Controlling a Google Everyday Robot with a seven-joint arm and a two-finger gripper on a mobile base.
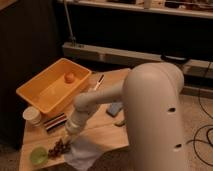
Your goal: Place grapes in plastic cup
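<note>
One camera looked down from high, close behind the arm [150, 115], facing the table [97, 134]; the gripper [66, 138] sat low-left in frame.

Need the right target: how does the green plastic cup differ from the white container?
The plastic cup is translucent light green; the white container is opaque white. The plastic cup is low and wide; the white container is taller. The plastic cup sits beside the grapes, the white container beside the yellow bin. Both are round and upright. The gripper is right at the grapes.
</note>
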